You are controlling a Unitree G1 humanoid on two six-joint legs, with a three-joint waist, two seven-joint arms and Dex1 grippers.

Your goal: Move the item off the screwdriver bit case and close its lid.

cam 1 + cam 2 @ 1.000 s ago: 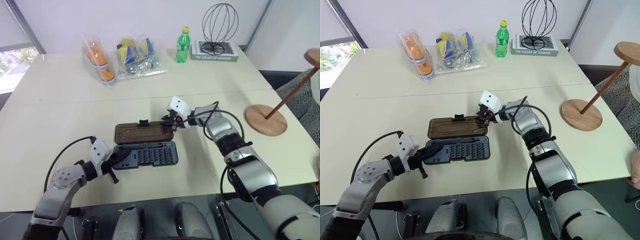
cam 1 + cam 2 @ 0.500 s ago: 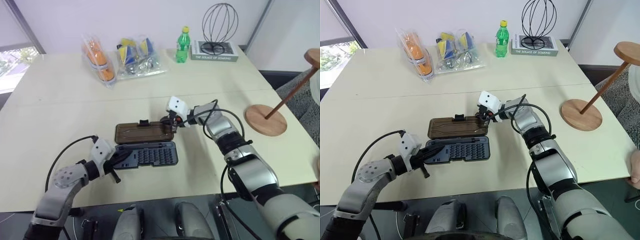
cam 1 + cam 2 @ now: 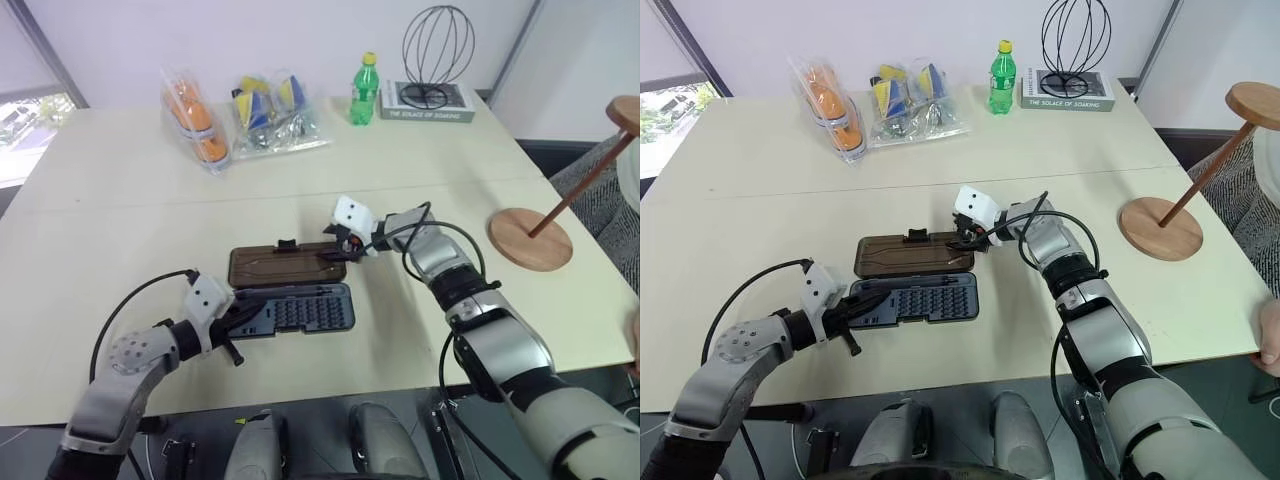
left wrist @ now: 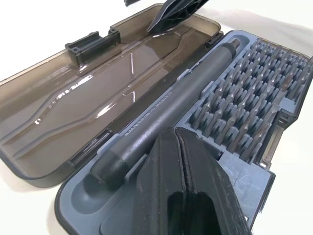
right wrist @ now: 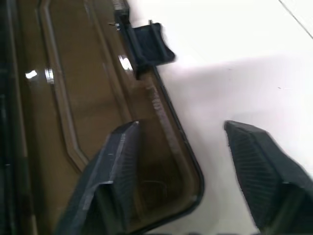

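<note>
The screwdriver bit case (image 3: 292, 309) sits near the front middle of the table (image 3: 120, 220), a flat dark grey tray with rows of bits and one grey driver handle (image 4: 166, 115), its smoky-brown lid (image 3: 285, 264) lying flat open on the far side with one black latch (image 5: 146, 44). The wooden stand (image 3: 545, 215), two discs on a thin rod, is off at the right edge, well apart from it. Two grippers: the left gripper (image 4: 178, 147) is closed up over the tray's left end, and the right gripper (image 5: 181, 161) is spread apart straddling the lid's right corner.
</note>
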